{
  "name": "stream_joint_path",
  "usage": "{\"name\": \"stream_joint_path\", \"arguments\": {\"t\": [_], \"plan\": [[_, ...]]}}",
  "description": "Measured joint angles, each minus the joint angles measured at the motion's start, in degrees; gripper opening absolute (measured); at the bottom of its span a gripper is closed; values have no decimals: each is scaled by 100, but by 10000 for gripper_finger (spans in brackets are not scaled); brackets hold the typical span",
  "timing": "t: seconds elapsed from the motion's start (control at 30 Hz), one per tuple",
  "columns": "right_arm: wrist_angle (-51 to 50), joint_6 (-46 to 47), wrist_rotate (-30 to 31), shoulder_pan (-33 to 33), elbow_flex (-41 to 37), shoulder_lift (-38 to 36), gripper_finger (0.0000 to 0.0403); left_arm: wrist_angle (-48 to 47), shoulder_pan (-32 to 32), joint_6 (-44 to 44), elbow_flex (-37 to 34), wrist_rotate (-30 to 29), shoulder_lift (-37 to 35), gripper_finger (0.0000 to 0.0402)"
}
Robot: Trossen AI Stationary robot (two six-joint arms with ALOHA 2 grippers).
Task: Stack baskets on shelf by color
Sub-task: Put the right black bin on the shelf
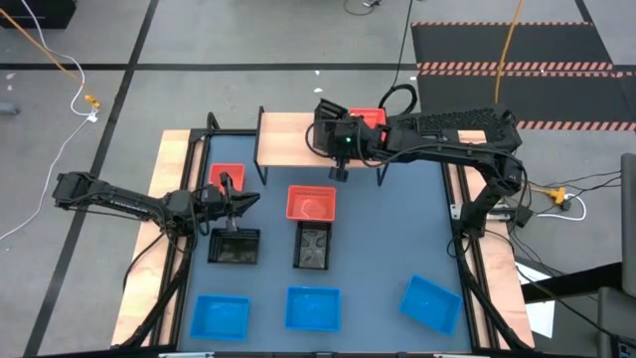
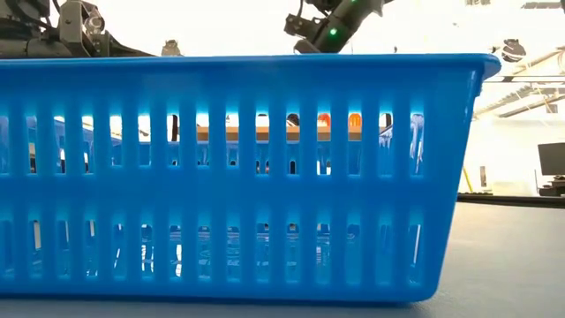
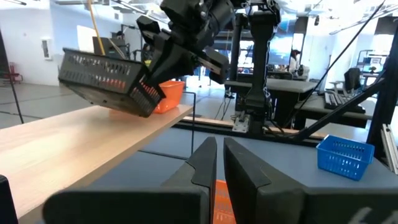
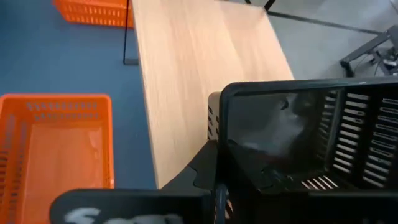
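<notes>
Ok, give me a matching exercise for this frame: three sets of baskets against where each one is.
1. tilted black perforated plastic basket
2. red perforated plastic basket farthest back
3. three blue perforated plastic baskets

A. along the front of the blue-grey table
B. standing on the light-wood shelf
C. held by the right gripper above the shelf

Pairs: 1-C, 2-B, 3-A

We see a black basket (image 3: 112,81) tilted above the wooden shelf (image 1: 298,139), a red basket (image 1: 370,117) behind; seven baskets (image 1: 312,204) lie on the counter (image 1: 388,239).
</notes>
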Motion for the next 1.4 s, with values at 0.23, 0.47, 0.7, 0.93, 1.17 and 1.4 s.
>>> {"name": "stream_joint_path", "arguments": {"t": [0.23, 0.47, 0.7, 0.93, 1.17, 1.4], "plan": [[-65, 117, 0, 1, 0, 0, 41, 4, 0, -3, 0, -2, -1, 31], [-7, 289, 4, -8, 0, 0, 73, 7, 0, -5, 0, -5, -1, 31], [21, -15, -8, -23, 0, 0, 84, 9, 0, -8, 0, -5, 0, 31], [41, -981, -151, -77, 0, -4, 99, 8, 1, 24, 0, -9, 0, 31], [25, -905, -991, -408, 0, -4, 141, 7, 0, 106, 0, -14, -2, 31], [23, -560, -1525, -760, 7, 87, 139, 8, 1, 108, 0, -16, 0, 31]]}}
